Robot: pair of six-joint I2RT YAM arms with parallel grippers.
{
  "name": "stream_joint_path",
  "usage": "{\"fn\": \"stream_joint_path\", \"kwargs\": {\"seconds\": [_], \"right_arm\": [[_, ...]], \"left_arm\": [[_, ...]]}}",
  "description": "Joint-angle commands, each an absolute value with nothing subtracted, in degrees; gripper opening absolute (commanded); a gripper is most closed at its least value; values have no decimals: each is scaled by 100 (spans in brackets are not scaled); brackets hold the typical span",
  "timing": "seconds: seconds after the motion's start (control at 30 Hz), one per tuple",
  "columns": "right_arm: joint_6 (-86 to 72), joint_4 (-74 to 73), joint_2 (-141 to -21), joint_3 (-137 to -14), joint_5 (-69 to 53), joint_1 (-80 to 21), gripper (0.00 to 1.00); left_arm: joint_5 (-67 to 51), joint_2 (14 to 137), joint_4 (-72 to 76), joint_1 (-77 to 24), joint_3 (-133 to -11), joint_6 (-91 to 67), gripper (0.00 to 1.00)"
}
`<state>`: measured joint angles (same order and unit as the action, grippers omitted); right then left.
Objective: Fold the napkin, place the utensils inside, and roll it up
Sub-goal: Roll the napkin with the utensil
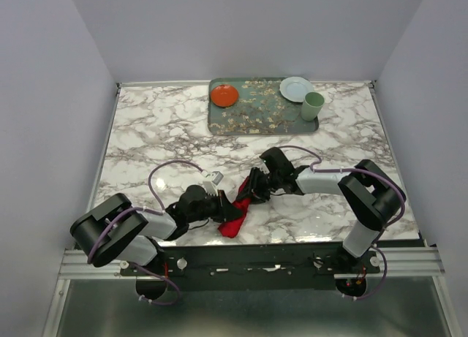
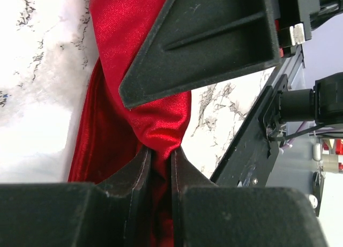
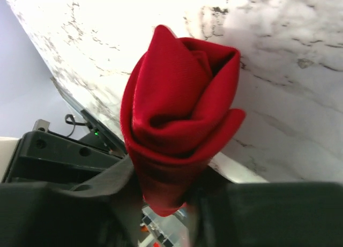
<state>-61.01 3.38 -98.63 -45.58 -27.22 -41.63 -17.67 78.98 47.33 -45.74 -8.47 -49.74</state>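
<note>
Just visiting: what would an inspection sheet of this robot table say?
Surface: white grey-veined marble tabletop.
Job's things: bright red cloth napkin bunched into a roll near the front edge; utensils, nothing seen.
Clutter: speckled grey-green tray at the far edge, holding round orange-red plate, pale plate, pale green cup.
Grippers: left gripper shut on the napkin; right gripper straddles its rolled end, grip unclear.
Cables: purple cables looping over both arms.
Surroundings: plain pale walls, metal front rail.

Left fingers pinched near-shut; right fingers wider (both arms angled inward, low).
</note>
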Motion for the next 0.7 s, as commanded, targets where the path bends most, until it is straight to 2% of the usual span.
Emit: {"fn": "stream_joint_path", "kwargs": {"seconds": [0.0,0.07,0.1,0.3,0.33,0.37,0.47,0.5,0.53,0.67], "right_arm": [[-6074,493,-9993,-4447,-2707,-4201,34],[-6030,466,-10037,-4421,-2698,-4210,26],[-5994,405,-10046,-4412,-2698,-4210,23],[-5871,159,-10002,-4403,-2575,-4201,22],[-5871,115,-10011,-4429,-2532,-4201,22],[-5862,79,-10011,-4447,-2531,-4201,22],[-5932,26,-9993,-4474,-2496,-4201,23],[-5950,-130,-9976,-4482,-2487,-4201,23],[-5976,-158,-9967,-4509,-2470,-4201,24],[-6047,-220,-10002,-4579,-2531,-4210,24]], "left_arm": [[-1768,7718,4310,-4570,-1045,-4765,27],[-1417,7270,3404,-4605,-1160,-4423,41],[-1293,7121,3123,-4605,-1273,-4325,44],[-617,6241,1452,-4693,-1844,-3684,55],[-528,6118,1224,-4719,-1907,-3630,63],[-397,6082,1065,-4789,-1994,-3604,66],[603,6126,301,-5403,-2512,-3323,68],[1033,6161,107,-5884,-2801,-3261,68],[1620,6309,-234,-6080,-2934,-3148,67],[2790,6995,-957,-6827,-3559,-3041,67]]}}
